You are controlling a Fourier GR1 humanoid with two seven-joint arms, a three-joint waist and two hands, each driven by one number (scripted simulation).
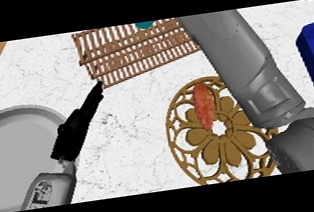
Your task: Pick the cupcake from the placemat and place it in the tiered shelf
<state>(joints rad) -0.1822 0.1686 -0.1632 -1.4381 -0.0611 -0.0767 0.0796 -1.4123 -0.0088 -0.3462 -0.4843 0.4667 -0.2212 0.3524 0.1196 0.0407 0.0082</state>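
From the head view I see my left hand with fingers straight and pressed together, tips touching the brown slatted wooden tiered shelf. Right of it, a reddish elongated item lies lengthwise, pointing away, on the round gold filigree placemat. My right hand is hidden.

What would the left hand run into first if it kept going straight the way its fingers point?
Probably the slatted wooden tiered shelf: the left hand points up-right at its near-left corner, though its height above the counter is unclear.
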